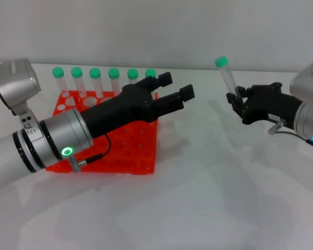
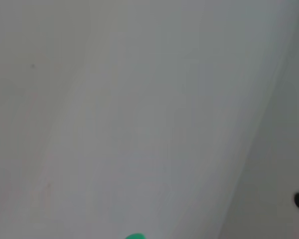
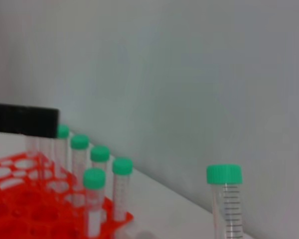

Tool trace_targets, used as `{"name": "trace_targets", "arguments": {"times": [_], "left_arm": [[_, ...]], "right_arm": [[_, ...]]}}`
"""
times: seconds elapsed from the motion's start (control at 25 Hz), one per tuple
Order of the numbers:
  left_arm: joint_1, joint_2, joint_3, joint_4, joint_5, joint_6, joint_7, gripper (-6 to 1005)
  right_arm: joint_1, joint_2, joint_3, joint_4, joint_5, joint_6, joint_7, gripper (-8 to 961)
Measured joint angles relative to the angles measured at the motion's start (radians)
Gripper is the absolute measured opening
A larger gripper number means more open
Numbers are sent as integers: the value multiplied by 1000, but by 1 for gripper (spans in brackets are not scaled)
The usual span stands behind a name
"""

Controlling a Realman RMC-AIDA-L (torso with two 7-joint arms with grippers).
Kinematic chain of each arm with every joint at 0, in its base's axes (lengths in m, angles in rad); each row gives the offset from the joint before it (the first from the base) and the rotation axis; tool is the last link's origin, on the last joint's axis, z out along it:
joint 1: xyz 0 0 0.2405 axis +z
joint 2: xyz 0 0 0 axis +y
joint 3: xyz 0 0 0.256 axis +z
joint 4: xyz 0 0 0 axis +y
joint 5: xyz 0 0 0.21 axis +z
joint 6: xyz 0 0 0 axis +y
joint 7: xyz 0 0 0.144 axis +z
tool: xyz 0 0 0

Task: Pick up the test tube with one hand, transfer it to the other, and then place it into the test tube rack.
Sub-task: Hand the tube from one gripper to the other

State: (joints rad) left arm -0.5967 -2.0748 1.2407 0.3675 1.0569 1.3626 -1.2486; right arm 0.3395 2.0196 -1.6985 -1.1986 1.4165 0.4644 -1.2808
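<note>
1. Bright orange-red plastic two-tier rack (image 1: 138, 151): the head view has its middle and near-left part covered by the black left gripper (image 1: 169, 88) and its thick silver wrist.
2. Six green-capped clear tubes in the rack's back row (image 1: 95, 78): lower bodies are partly behind the same gripper.
3. Slender clear plastic tube with green screw cap (image 1: 228, 78): its lower end is lost between the fingers (image 1: 235, 100) of the black right gripper (image 1: 239, 107); round bottom not visible.
4. Right wrist view: that tube (image 3: 225, 199) is cut off at the picture's edge.
5. Left wrist view: only a green sliver (image 2: 135, 236) at the edge; object cannot be identified.
</note>
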Motion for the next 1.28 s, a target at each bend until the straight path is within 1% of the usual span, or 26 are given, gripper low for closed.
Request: {"name": "trace_targets", "arguments": {"times": [0.12, 0.24, 0.32, 0.52, 0.56, 0.8, 1.04, 1.28], "left_arm": [[1, 2, -4, 2, 0, 3, -28, 833], [2, 4, -7, 2, -3, 1, -33, 832], [5, 6, -8, 3, -6, -2, -33, 832], [3, 11, -9, 3, -8, -4, -33, 830], [-1, 17, -9, 4, -9, -5, -35, 829], [-4, 22, -9, 20, -11, -21, -35, 827], [-4, 22, -7, 45, -5, -29, -36, 825], [-28, 15, -3, 42, 7, -63, -45, 823]], "right_arm": [[-21, -3, -2, 16, 171, 13, -151, 193], [-37, -5, 4, 19, 270, 39, -238, 194], [-41, -6, 5, 19, 305, 49, -269, 194], [-39, -7, 17, 16, 341, 87, -295, 194], [-37, -7, 18, 16, 353, 96, -301, 194], [-20, -6, 67, 48, 453, 245, -348, 195], [17, -3, 109, 139, 493, 340, -375, 195], [22, -1, 105, 164, 536, 374, -428, 195]]}}
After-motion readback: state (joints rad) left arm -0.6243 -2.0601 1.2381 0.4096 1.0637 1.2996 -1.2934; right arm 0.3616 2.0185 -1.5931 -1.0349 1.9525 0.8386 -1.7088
